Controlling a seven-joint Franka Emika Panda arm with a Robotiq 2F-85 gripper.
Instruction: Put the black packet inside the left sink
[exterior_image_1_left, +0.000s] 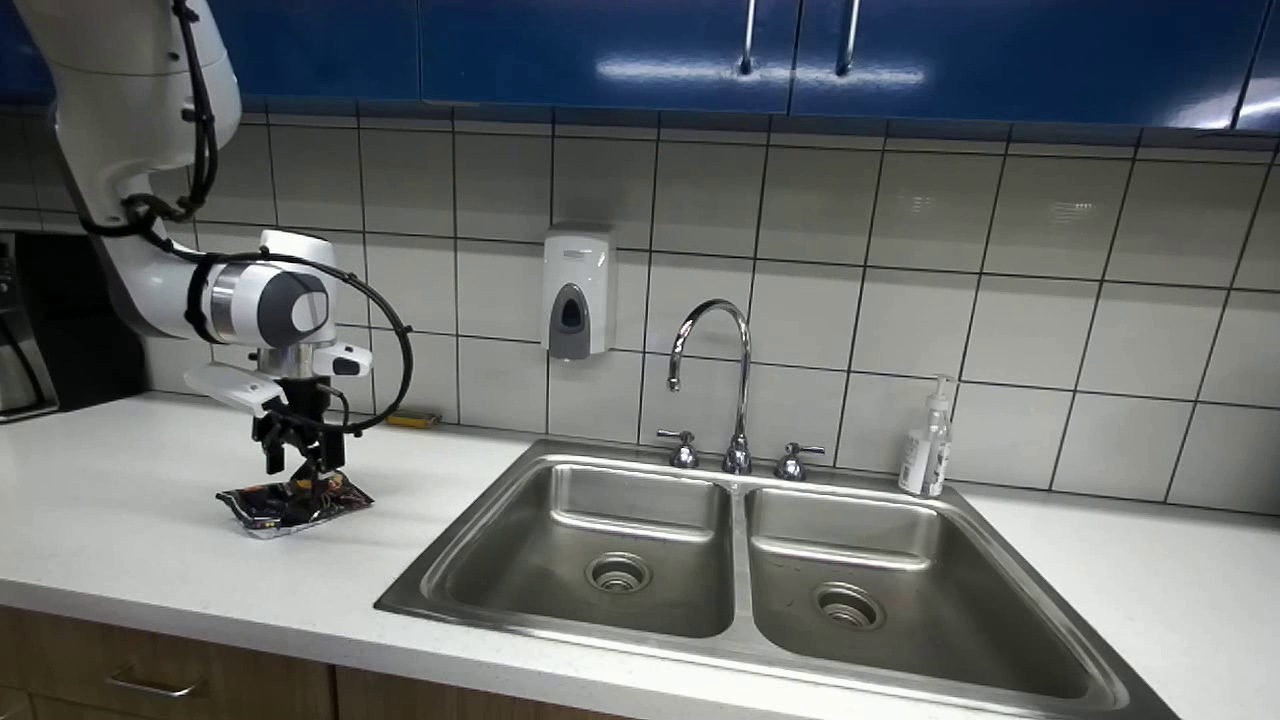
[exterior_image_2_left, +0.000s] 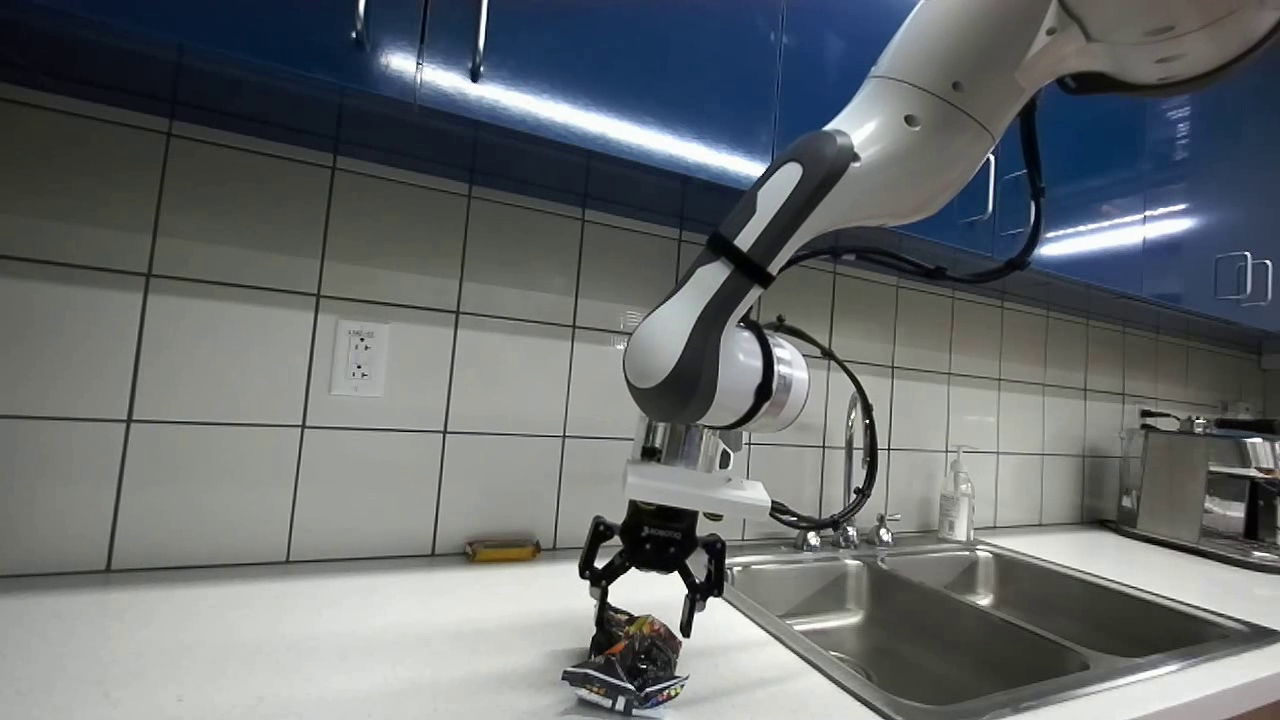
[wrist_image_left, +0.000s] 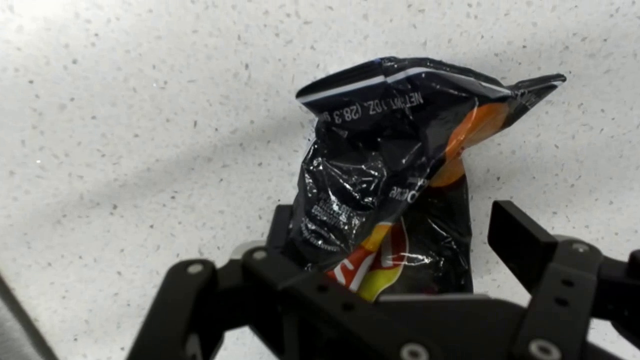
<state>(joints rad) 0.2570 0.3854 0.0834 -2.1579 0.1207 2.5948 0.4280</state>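
Lying on the bench (exterior_image_1_left: 120, 510) between its front and back edges, the black packet (wrist_image_left: 385, 130) is resting outside the left sink (exterior_image_1_left: 560, 540). Your gripper (exterior_image_2_left: 645, 622) is straddling the packet with fingers (wrist_image_left: 520, 240) spread, one right at its side and the other leaving a gap. You are seeing a round drain (exterior_image_1_left: 618, 573) in the left sink and another in the right basin (exterior_image_1_left: 950, 600). The metal rim (exterior_image_1_left: 475, 522) is running between packet and basin, and the faucet (exterior_image_1_left: 742, 400) is arching above the sink's back. Toward the bench's back edge, a pump bottle (exterior_image_1_left: 925, 460) is standing at the sink's corner, a yellow item (exterior_image_1_left: 412, 420) is lying by the tiles (exterior_image_1_left: 405, 285), and a steel appliance (exterior_image_2_left: 1170, 480) is standing beyond the sink.
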